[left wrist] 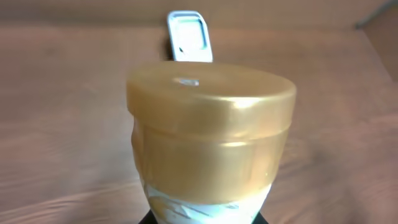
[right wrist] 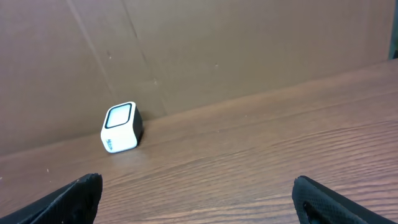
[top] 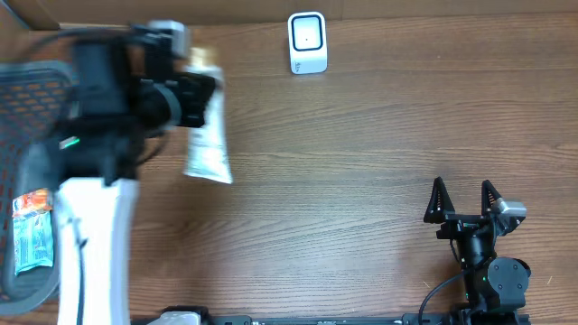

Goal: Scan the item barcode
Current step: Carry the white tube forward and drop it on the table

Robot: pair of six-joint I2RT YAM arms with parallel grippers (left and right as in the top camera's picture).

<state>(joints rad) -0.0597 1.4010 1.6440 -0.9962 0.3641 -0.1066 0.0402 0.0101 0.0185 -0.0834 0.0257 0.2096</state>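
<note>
Left claw (top: 192, 97) clamped on tube (top: 209, 149), wood-grain table (top: 361, 171), scanner (top: 307, 42) by cardboard wall (right wrist: 217, 43)

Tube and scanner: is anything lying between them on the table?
Nothing. In the overhead view only bare wooden table separates the tube from the scanner; the left wrist view agrees, with the scanner beyond the gold cap.

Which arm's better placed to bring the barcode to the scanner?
Left. It holds the gold-capped tube, with the scanner straight ahead in its wrist view; the right fingers are open, empty and farther away.
</note>
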